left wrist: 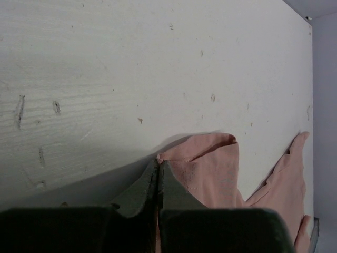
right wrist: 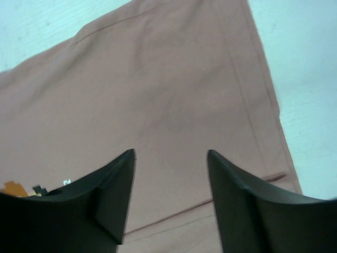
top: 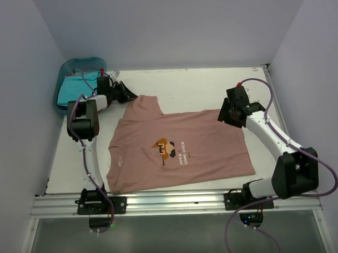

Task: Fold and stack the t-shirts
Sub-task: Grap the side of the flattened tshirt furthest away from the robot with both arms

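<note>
White table (top: 212, 86): L claw (left wrist: 157, 164) clenched on pink tee (top: 197, 136) sleeve, R claw (right wrist: 170, 154) spread above it

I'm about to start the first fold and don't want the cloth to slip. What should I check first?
1. Left gripper shut on the sleeve of the pink t-shirt: ok.
2. Right gripper gripping the hem: not ok, it is open above the cloth.
3. Pink t-shirt spread out, print up: ok, light wrinkles.
4. Turquoise t-shirt out of the way in the blue bin: ok.
5. Layers pinched by the left gripper: cannot tell.
</note>
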Motion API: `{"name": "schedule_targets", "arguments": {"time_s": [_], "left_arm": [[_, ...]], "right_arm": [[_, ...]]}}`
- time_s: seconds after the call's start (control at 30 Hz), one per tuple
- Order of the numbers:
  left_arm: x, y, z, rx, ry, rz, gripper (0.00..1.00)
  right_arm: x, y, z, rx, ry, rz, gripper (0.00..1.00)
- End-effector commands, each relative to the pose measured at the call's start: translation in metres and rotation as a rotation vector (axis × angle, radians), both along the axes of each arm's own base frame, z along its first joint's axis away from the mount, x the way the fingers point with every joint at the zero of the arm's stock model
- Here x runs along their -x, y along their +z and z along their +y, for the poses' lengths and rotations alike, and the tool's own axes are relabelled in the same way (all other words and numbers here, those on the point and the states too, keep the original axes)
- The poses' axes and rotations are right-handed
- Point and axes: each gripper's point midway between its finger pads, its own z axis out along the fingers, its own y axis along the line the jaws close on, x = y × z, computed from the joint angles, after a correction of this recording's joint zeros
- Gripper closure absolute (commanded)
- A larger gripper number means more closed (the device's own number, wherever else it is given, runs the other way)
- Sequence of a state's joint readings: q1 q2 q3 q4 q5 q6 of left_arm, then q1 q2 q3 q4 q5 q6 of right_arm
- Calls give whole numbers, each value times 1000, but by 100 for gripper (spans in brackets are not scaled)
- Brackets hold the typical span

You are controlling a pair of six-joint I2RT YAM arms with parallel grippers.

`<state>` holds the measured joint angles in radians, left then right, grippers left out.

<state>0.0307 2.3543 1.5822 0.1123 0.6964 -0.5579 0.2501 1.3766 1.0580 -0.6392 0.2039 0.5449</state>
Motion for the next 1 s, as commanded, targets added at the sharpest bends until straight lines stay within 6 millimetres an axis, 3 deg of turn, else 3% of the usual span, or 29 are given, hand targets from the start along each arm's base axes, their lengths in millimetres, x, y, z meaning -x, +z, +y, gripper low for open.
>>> {"name": "schedule_targets", "arguments": {"time_s": [0.0, 0.13, 0.2, 0.27, 0.37, 0.43, 0.53, 0.57, 0.7, 0.97], "left_arm": [[-7, 33, 0, 19, -10, -78, 100], [-13, 76, 1, 19, 5, -152, 100], [-14, 94, 3, 10, 7, -170, 100], [-16, 119, 4, -5, 11, -207, 100], [-9, 141, 4, -9, 11, -227, 100], [-3, 153, 3, -12, 9, -234, 100], [5, 162, 2, -11, 3, -237, 100], [8, 162, 2, -16, 2, -236, 100], [14, 161, 2, -27, -7, -238, 100], [16, 148, 1, -20, -11, -207, 100]], "right_arm": [[-18, 4, -32, 61, -166, -55, 44], [-42, 5, -51, 70, -285, -122, 62], [-54, 6, -59, 73, -313, -144, 61], [-70, 3, -68, 69, -341, -162, 37], [-93, -9, -78, 25, -358, -142, 13], [-106, -18, -79, -13, -342, -124, 7], [-123, -37, -82, -42, -329, -89, 11], [-127, -47, -97, -47, -358, -74, 12], [-136, -67, -100, -116, -341, -48, 23], [-147, -86, -98, -185, -292, -30, 33]]}}
